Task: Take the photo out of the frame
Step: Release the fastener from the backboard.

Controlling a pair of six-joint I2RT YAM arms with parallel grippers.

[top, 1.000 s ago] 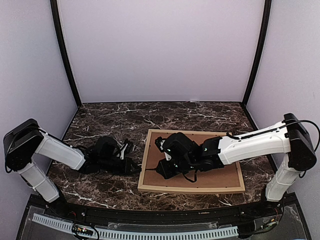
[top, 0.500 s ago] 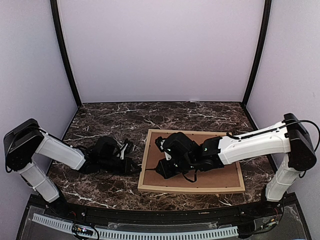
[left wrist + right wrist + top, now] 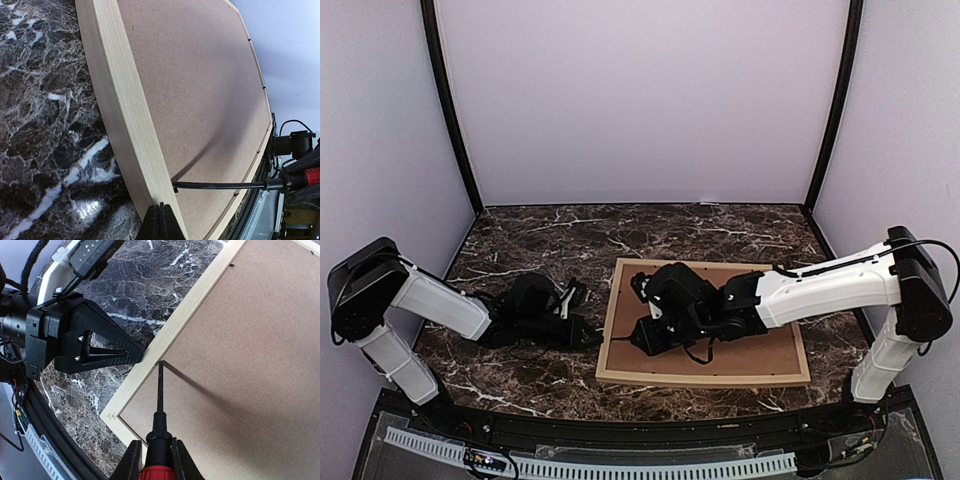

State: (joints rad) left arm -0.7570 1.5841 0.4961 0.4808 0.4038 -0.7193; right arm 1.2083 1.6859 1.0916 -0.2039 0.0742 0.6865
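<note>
The frame (image 3: 700, 378), of light wood, lies face down on the marble table. Its brown backing board (image 3: 760, 345) faces up, and the photo is hidden beneath it. My right gripper (image 3: 155, 460) is shut on a screwdriver (image 3: 159, 390) with a red handle and a black shaft. The shaft's tip touches the inner side of the frame's left rail (image 3: 185, 315), where it meets the backing board (image 3: 240, 340). My left gripper (image 3: 161, 215) is shut and empty, its tip pressed against the outer side of that same rail (image 3: 120, 100), opposite the screwdriver shaft (image 3: 220, 185).
Dark veined marble table (image 3: 550, 240) stretches behind and to the left of the frame. Lilac walls enclose the back and sides. A black front rail (image 3: 620, 430) runs along the near edge. The right arm (image 3: 820, 285) lies across the backing board.
</note>
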